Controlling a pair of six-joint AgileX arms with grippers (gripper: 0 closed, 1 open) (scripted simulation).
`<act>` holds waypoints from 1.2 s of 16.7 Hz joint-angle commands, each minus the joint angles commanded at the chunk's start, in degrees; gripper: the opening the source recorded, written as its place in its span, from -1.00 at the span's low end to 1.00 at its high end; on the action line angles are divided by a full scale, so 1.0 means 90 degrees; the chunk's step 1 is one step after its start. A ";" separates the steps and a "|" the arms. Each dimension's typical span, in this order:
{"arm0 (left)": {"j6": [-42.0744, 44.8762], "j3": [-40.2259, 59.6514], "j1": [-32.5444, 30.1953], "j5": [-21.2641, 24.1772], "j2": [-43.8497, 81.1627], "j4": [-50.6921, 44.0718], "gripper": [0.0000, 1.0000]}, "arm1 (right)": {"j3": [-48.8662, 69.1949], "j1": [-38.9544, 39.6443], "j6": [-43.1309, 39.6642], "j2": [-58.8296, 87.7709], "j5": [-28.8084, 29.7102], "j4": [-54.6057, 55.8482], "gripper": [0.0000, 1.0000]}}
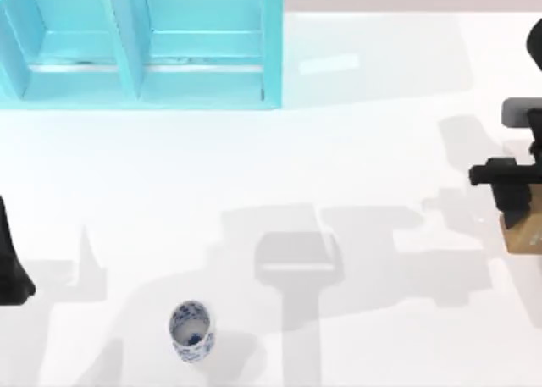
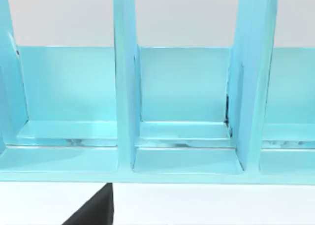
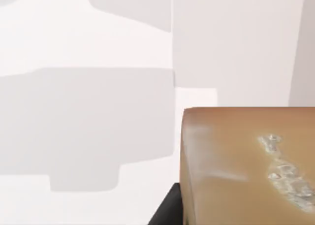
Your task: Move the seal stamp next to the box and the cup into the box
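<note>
Seal stamp [image 1: 525, 232] sat at the table's right edge, well apart from the turquoise box [image 1: 271, 57], right gripper [image 1: 515, 192] directly over it, probably clamped on but couldn't tell for sure. Cup [image 1: 191, 330] stood upright near the front, untouched. Left arm [image 1: 13, 260] parked at left edge, aimed at the box.

super bright even light, white table [image 1: 364, 150] nearly washed out, big soft grey arm shadows across its middle, small shadow beside the cup [image 1: 191, 331], slightly soft overall, seal stamp [image 3: 246, 166] up close looks blurry
</note>
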 joint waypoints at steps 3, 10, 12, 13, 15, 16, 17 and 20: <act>0.0000 0.0000 0.0000 0.0000 0.0000 0.0000 1.00 | -0.0002 0.0000 0.0000 0.0000 0.0000 0.0002 -1.00; 0.0000 0.0000 0.0000 0.0000 0.0000 0.0000 1.00 | -0.0002 0.0000 0.0000 0.0000 0.0000 0.0002 0.06; 0.0000 0.0000 0.0000 0.0000 0.0000 0.0000 1.00 | -0.0002 0.0000 0.0000 0.0000 0.0000 0.0002 0.36; 0.0000 0.0000 0.0000 0.0000 0.0000 0.0000 1.00 | -0.0002 0.0000 0.0000 0.0000 0.0000 0.0002 0.51; 0.0000 0.0000 0.0000 0.0000 0.0000 0.0000 1.00 | -0.0002 0.0000 0.0000 0.0000 0.0000 0.0002 0.81; 0.0000 0.0000 0.0000 0.0000 0.0000 0.0000 1.00 | -0.0002 0.0000 0.0000 0.0000 0.0000 0.0002 0.96; 0.0000 0.0000 0.0000 0.0000 0.0000 0.0000 1.00 | -0.0002 0.0000 0.0000 0.0000 0.0000 0.0002 1.00; 0.0000 0.0000 0.0000 0.0000 0.0000 0.0000 1.00 | -0.0002 0.0000 0.0000 0.0000 0.0000 0.0002 1.00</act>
